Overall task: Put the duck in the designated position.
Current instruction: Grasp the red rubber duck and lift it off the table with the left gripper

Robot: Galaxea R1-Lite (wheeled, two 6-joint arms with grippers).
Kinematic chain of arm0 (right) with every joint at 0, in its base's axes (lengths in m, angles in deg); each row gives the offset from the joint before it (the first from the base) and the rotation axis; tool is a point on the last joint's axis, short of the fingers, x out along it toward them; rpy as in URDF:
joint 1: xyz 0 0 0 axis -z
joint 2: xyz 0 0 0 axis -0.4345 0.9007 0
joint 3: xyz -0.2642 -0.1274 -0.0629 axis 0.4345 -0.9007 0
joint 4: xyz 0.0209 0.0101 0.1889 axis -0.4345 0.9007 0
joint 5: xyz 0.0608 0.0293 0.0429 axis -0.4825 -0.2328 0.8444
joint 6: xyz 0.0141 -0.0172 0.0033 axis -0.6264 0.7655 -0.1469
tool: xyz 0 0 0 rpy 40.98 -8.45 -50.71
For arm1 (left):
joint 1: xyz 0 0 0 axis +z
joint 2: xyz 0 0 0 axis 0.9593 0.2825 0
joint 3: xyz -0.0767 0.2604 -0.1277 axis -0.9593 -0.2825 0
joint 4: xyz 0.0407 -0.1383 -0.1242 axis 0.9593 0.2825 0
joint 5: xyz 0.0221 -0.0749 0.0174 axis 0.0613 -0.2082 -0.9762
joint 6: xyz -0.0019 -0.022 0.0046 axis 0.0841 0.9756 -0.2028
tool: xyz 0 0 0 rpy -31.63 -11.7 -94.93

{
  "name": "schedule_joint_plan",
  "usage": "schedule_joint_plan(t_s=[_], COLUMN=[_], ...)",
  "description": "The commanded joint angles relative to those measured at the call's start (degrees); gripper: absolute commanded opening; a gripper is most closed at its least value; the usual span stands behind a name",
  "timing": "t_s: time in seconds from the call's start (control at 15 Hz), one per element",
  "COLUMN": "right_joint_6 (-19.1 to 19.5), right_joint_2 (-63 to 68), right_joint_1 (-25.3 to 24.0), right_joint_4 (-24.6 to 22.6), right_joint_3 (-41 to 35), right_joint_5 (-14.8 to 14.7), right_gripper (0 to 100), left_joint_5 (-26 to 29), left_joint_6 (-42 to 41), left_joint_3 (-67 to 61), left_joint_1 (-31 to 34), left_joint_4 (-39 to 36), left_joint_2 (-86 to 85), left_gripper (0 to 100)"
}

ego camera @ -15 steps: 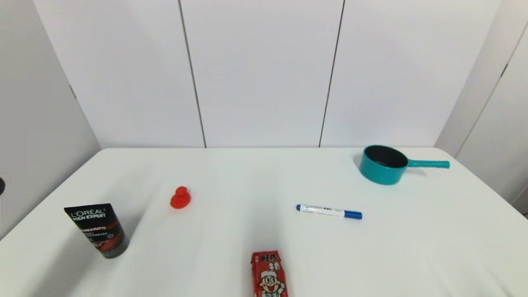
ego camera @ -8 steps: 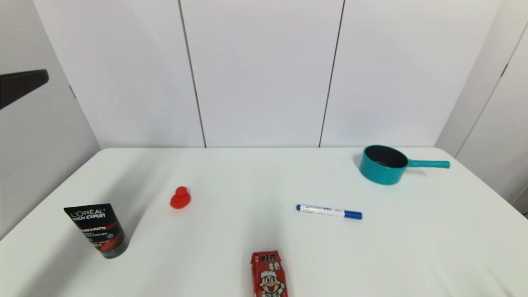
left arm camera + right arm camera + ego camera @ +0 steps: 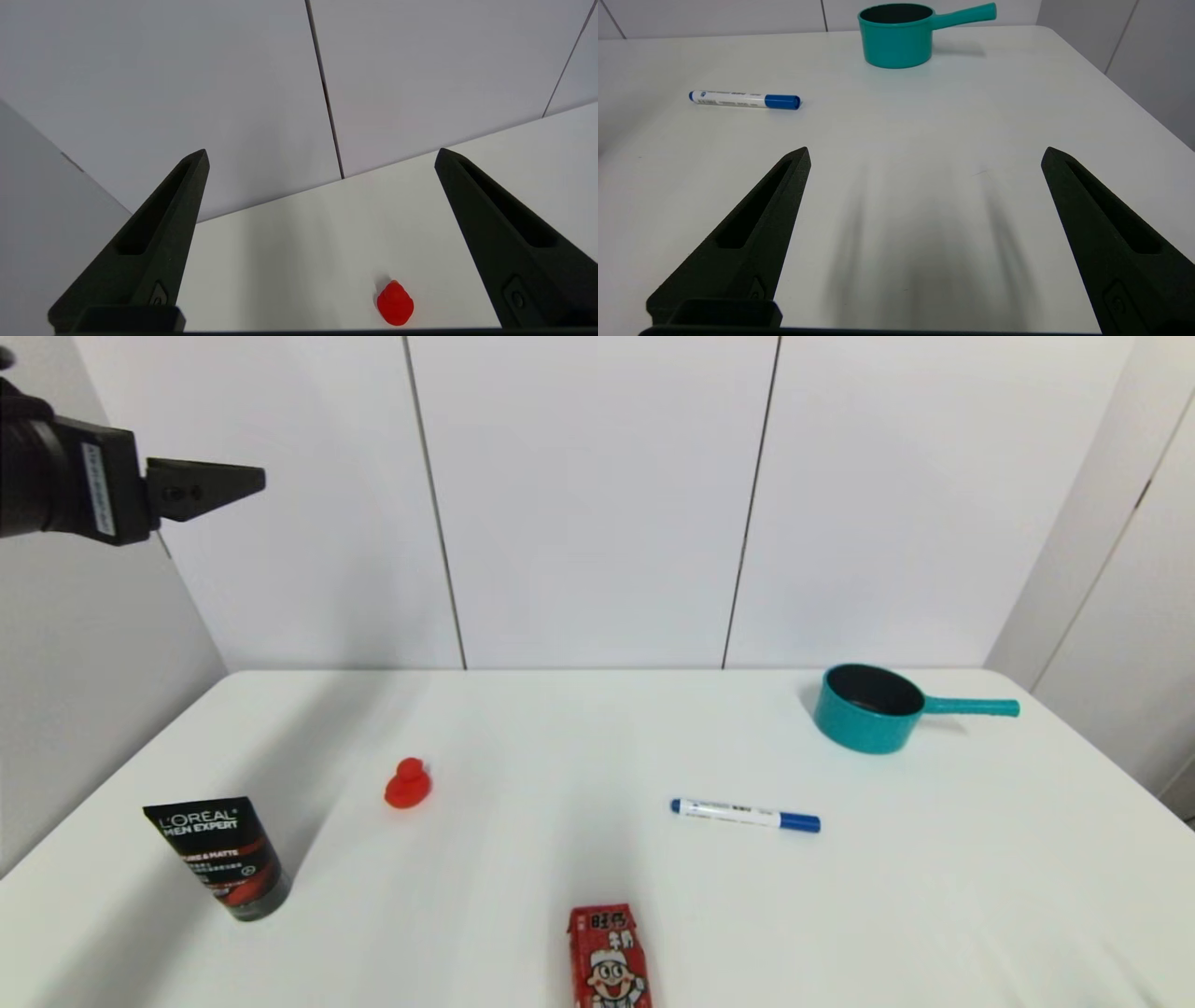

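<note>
The left claw (image 3: 252, 479) has swung into the head view at upper left, raised high, fingers spread wide and empty. On the desk (image 3: 597, 747), the duck (image 3: 408, 783) sits left of centre, forward of and below that claw, the nearer one. It stands upright; its facing is unclear. The right claw (image 3: 924, 156) hangs open and empty above the desk's right side.
</note>
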Motion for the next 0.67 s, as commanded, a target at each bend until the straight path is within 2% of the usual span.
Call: schedule_joint_plan(t_s=[0.07, 0.27, 0.33, 0.47, 0.67], right_joint_6=[0.0, 0.0, 0.0, 0.0, 0.0], right_joint_2=[0.1, 0.1, 0.1, 0.1, 0.1], right_joint_1=[0.0, 0.0, 0.0, 0.0, 0.0], right_joint_4=[0.0, 0.0, 0.0, 0.0, 0.0], right_joint_3=[0.0, 0.0, 0.0, 0.0, 0.0], right_joint_5=[0.0, 0.0, 0.0, 0.0, 0.0], right_gripper=[100, 100, 100, 100, 100], left_joint_5=[0.1, 0.1, 0.1, 0.4, 0.4], left_joint_6=[-1.5, -1.4, -1.4, -0.8, 1.4], left_joint_3=[10.3, 16.2, 20.0, 24.1, 25.9], left_joint_1=[-2.2, -3.3, -3.6, -4.5, -4.6], left_joint_4=[9.6, 17.7, 24.4, 33.0, 39.3], left_joint_2=[12.8, 18.1, 20.8, 24.3, 27.3], left_gripper=[100, 100, 100, 100, 100])
